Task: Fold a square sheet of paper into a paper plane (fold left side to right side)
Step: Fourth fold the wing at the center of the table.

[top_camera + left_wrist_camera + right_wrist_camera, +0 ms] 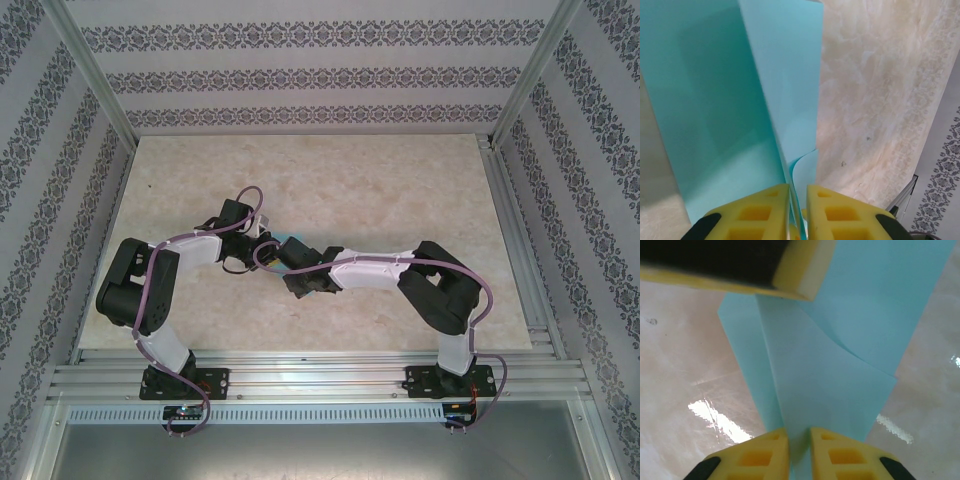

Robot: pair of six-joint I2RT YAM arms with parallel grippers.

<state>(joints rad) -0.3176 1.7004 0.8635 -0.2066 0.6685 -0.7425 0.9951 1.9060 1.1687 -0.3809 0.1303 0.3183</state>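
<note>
Jaws of both grippers are closed to a narrow slit, and paper is loosely between the fingers of each. In the left wrist view, the yellow fingers of the left gripper (pixel 798 206) are seen at the bottom edge, with thin layers of the turquoise paper (pixel 715 100) lying between them. From there the paper runs away from the camera as a broad panel on the left and a lighter, narrower panel on the right, divided by a sharp crease. A small curled edge is seen just above the fingertips. In the right wrist view, the right gripper (pixel 800 450) is closing around a near edge of the paper, which widens beyond it, one flap overlapping another. Farther off, another foam-padded finger (pixel 800 270) is laid across the paper's far part. The beige marbled table (pixel 875 90) is seen beside and beyond the paper. From above, both grippers are met near the table's middle, with patterned walls (pixel 320 75) behind.
</note>
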